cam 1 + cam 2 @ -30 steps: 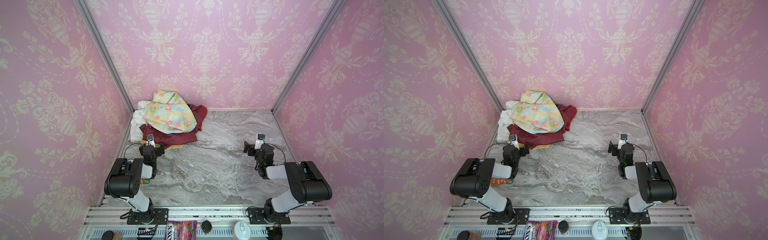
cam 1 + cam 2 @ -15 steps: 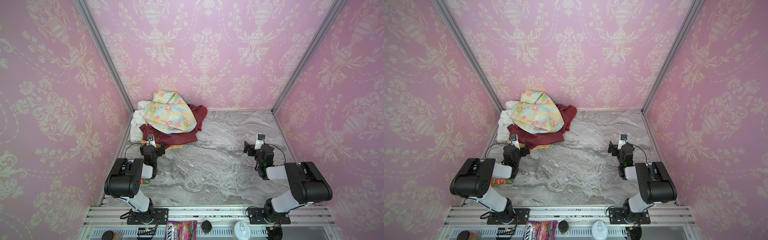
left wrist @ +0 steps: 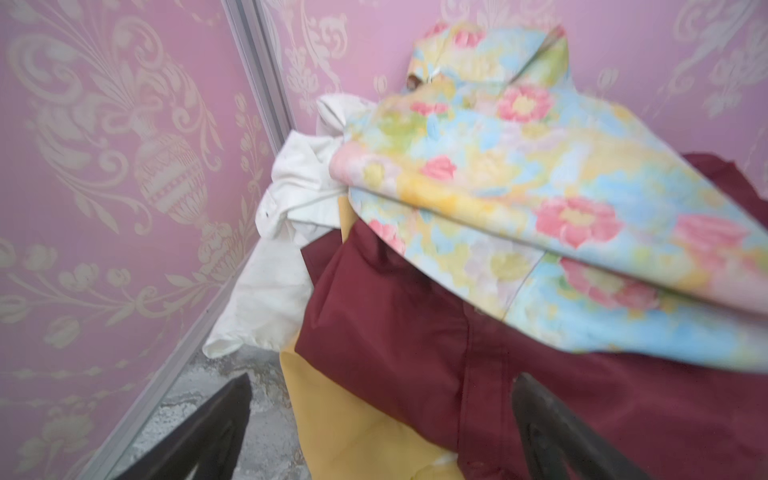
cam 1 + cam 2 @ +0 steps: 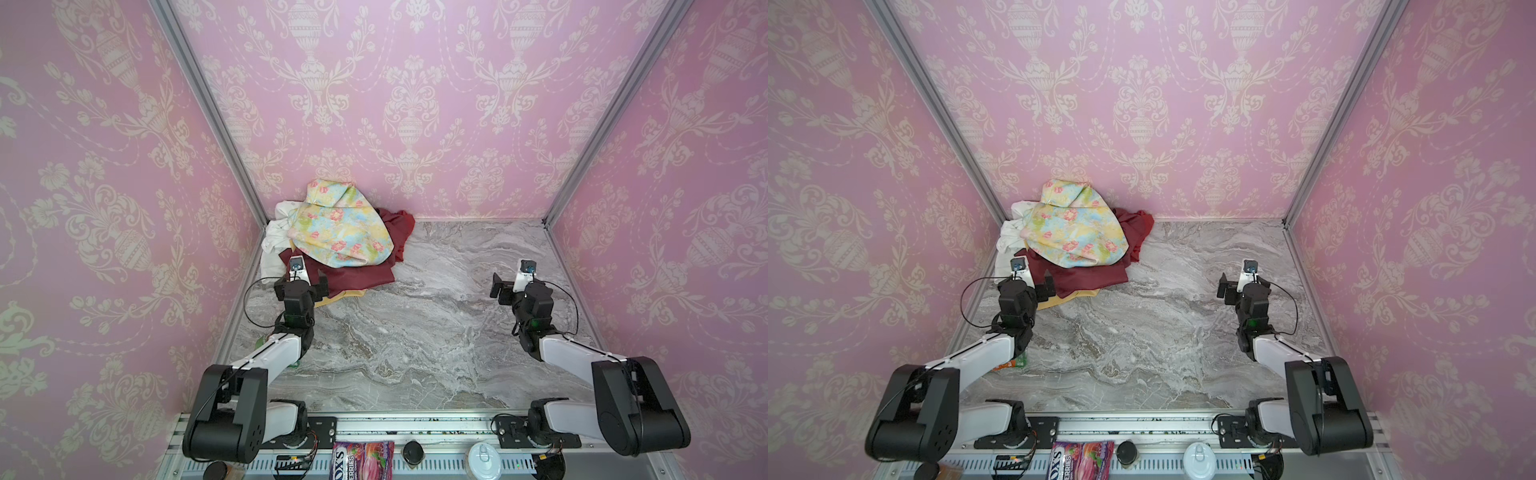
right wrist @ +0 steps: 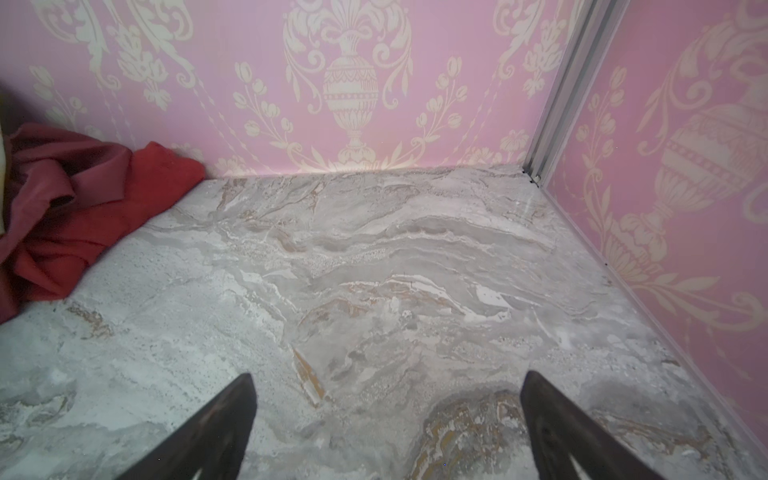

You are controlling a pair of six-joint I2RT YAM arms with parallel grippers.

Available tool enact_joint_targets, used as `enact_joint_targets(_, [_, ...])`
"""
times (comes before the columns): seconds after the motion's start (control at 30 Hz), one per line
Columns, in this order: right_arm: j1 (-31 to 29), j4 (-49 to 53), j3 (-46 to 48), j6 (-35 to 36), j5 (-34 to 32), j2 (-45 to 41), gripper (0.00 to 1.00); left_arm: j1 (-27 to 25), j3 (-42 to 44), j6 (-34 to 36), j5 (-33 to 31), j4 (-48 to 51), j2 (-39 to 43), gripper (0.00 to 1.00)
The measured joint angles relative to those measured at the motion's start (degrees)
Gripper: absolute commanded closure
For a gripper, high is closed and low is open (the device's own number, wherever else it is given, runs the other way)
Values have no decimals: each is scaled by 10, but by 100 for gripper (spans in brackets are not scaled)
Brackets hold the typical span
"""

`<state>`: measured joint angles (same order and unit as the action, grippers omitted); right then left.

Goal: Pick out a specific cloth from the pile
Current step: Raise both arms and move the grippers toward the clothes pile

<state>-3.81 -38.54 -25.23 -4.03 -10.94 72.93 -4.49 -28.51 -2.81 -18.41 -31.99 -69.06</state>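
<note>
Your right wrist view is giving you what both top views barely show: the cloth (image 5: 166, 174), bright red, is peeking out from under the maroon cloth (image 5: 62, 174) on the pile's (image 4: 332, 245) right side, against the back wall, lying on the bench (image 5: 374, 257). Its visible strip is running from the wall forward along the pile's edge; the rest is buried, so you cannot tell its long axis. The left gripper (image 3: 382, 380) is standing open at the maroon and mustard cloth (image 3: 332, 415) edges. The right gripper (image 5: 386, 376) is hanging open above bare bench.
</note>
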Motion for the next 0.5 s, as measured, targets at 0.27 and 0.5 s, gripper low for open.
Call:
enact_joint_targets(0.27, [-26,153,-130,-85,15,-31,1,-6,-130,-52,-8,235,101,1])
enact_joint_targets(0.5, [-68,240,-217,-164,53,28,8,-9,-205,-78,45,407,93,2])
